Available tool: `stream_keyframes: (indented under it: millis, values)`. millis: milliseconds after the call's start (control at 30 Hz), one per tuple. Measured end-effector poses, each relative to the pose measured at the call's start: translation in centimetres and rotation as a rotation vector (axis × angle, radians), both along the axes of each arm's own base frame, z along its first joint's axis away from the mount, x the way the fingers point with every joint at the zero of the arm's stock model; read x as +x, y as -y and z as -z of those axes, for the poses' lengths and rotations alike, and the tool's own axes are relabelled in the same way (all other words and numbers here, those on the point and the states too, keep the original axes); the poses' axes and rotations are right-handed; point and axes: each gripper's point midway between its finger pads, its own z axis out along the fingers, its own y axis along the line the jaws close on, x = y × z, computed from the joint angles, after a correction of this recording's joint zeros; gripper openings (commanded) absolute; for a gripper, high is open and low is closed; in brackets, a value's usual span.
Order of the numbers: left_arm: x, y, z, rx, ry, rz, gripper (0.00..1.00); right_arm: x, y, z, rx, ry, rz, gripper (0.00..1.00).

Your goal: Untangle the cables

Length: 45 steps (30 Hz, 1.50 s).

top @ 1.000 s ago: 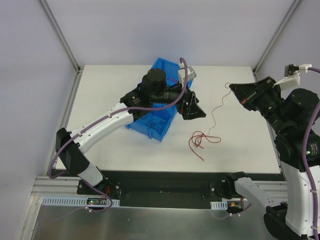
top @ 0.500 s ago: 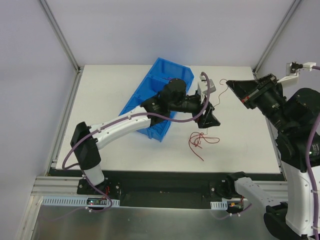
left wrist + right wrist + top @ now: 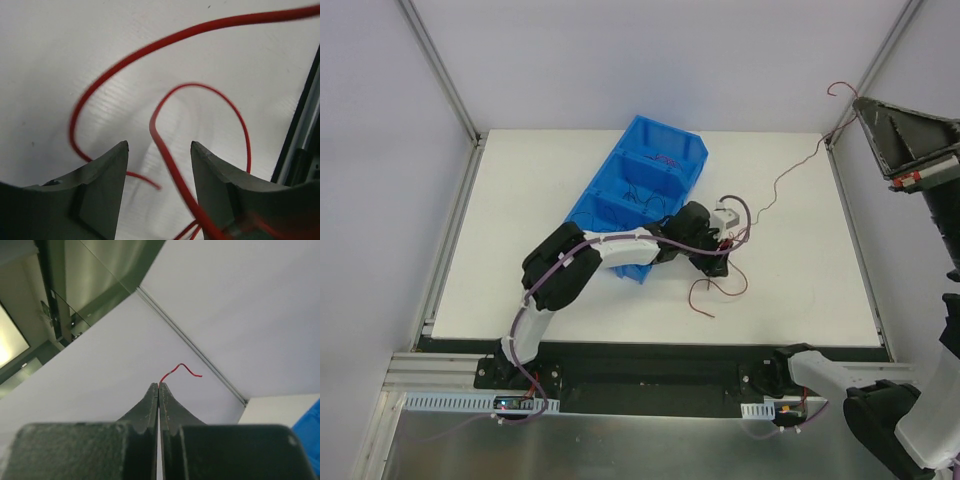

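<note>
Cables (image 3: pixel 663 158), thin and hard to make out, lie in the blue bin (image 3: pixel 672 133) at left. Just right of it, the left end effector (image 3: pixel 159 145) sits low over the surface (image 3: pixel 520 230), jaws partly open astride a red wire (image 3: pixel 200 85), seemingly not gripping. That wire runs up rightward to the raised right end effector (image 3: pixel 158 385), pinched closed on its tip.

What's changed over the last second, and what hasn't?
The left gripper dropped onto the looped red wire, jaws open astride a strand. The right gripper, still pinching the wire's end, lifted up and rightward. The bin stayed put.
</note>
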Motion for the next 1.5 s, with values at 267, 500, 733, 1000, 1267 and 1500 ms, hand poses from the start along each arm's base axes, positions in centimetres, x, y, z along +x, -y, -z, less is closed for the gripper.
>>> stream_keyframes:
  millis: [267,500,733,1000,1267,1500]
  values:
    - [-0.3,-2.3,-0.2,0.023,-0.018,-0.014,0.52,-0.8,1.1,-3.4,0.03,0.121,0.056,0.0]
    - [-0.5,-4.0,-3.1,-0.029,-0.019,0.006,0.49,0.7,1.9,-7.7,0.048,0.258,0.138,0.0]
    - [-0.1,-6.0,-1.1,0.01,-0.073,-0.014,0.49,0.1,3.9,-9.9,0.059,0.358,0.263,0.0]
    - [-1.5,-6.7,-3.2,-0.001,-0.092,0.033,0.55,4.2,5.0,-1.4,-0.099,0.15,0.397,0.0]
    - [-4.8,-7.8,-15.7,-0.223,0.032,0.158,0.85,9.3,3.3,12.1,-0.283,-0.203,0.348,0.0]
    - [-5.0,-7.4,-20.3,-0.298,0.112,0.187,0.85,8.4,1.7,11.9,-0.261,-0.204,0.243,0.0]
